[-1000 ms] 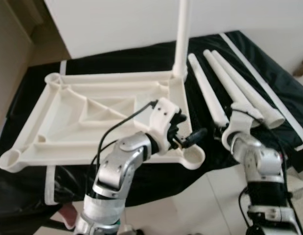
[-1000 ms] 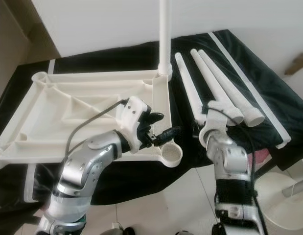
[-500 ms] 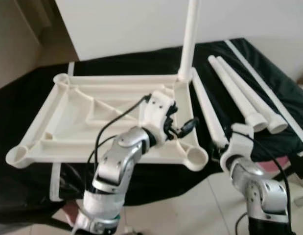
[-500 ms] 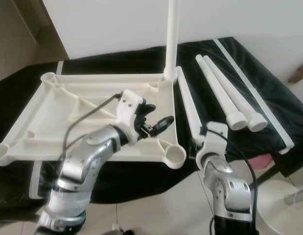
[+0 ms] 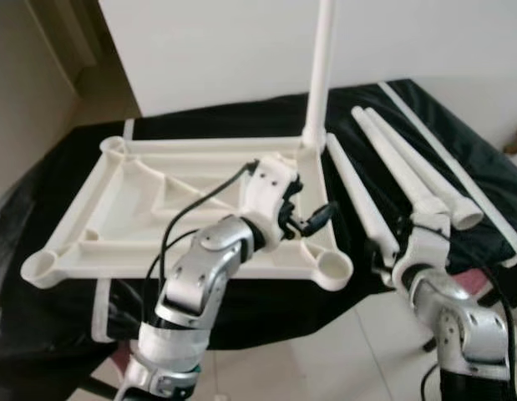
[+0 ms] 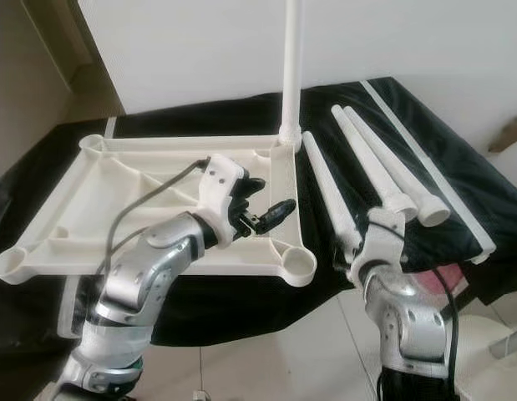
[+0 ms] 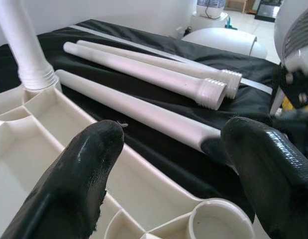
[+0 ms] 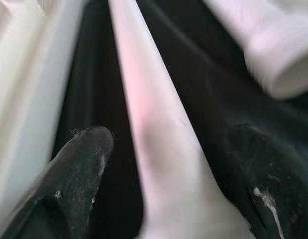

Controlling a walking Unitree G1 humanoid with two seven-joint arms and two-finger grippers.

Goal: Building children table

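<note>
A cream plastic tabletop (image 5: 108,251) lies upside down on black cloth. One white leg (image 5: 319,75) stands screwed into its far right corner. Three loose legs lie to the right: the nearest one (image 5: 358,196) and two more (image 5: 413,171) beyond it. My left gripper (image 6: 271,198) hovers open over the tabletop's right rim, and the near corner socket (image 7: 218,221) lies just below its fingers (image 7: 79,174). My right gripper (image 8: 168,134) is open at the near end of the nearest loose leg (image 8: 154,129), one finger on each side of it, with a gap on both.
A long white strip (image 5: 450,154) lies along the cloth's right side. A white wall (image 5: 225,42) rises close behind the table. The cloth-covered table ends just before my arms, with tiled floor (image 5: 325,359) below. My right arm (image 6: 400,301) hangs at that front edge.
The camera has shifted. My left gripper has drawn back from the near right corner socket, a little farther along the right rim. The right gripper stays at the nearest leg's near end.
</note>
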